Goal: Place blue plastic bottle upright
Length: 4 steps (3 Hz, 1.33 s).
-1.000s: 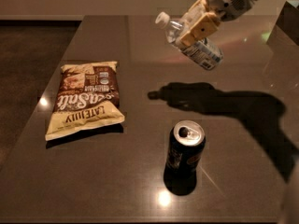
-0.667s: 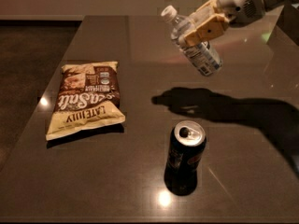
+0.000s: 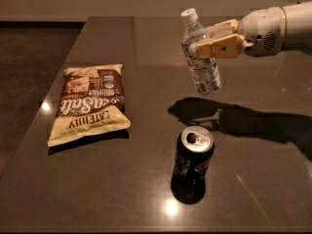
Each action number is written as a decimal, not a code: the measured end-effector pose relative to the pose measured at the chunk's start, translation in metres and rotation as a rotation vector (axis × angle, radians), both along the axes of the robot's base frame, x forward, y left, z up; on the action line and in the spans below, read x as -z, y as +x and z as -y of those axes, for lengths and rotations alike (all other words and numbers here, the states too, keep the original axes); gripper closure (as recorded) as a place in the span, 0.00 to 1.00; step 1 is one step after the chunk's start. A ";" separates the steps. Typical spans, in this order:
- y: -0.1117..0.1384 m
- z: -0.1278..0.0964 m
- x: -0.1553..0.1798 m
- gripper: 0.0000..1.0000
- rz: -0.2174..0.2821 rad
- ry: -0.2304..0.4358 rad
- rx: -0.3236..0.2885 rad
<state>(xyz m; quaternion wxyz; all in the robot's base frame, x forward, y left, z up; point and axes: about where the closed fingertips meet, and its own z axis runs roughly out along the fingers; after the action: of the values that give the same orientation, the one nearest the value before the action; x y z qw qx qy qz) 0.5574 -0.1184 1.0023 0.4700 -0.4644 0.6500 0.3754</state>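
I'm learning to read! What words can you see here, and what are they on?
"LATE JULY": on the bag, upside down.
"Salt": big letters on the bag, upside down; its small print is too blurred.
Can: logo too blurred to read.
Bottle, held in the air by the gripper at upper right: label too blurred.

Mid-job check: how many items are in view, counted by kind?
Bottles: 1, the blue plastic bottle, tilted, held above the table by the gripper.
Cans: 1, the soda can, upright.
Bags: 1, the chip bag, lying flat.
Total: 3
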 end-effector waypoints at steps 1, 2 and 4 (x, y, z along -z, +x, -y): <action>-0.005 -0.001 0.006 1.00 0.030 0.128 0.025; -0.010 -0.002 0.019 1.00 0.067 0.224 0.055; -0.015 -0.004 0.034 1.00 0.113 0.335 0.072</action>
<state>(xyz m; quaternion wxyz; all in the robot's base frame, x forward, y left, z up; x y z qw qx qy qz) 0.5419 -0.1143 0.9682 0.5899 -0.3764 0.5671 0.4345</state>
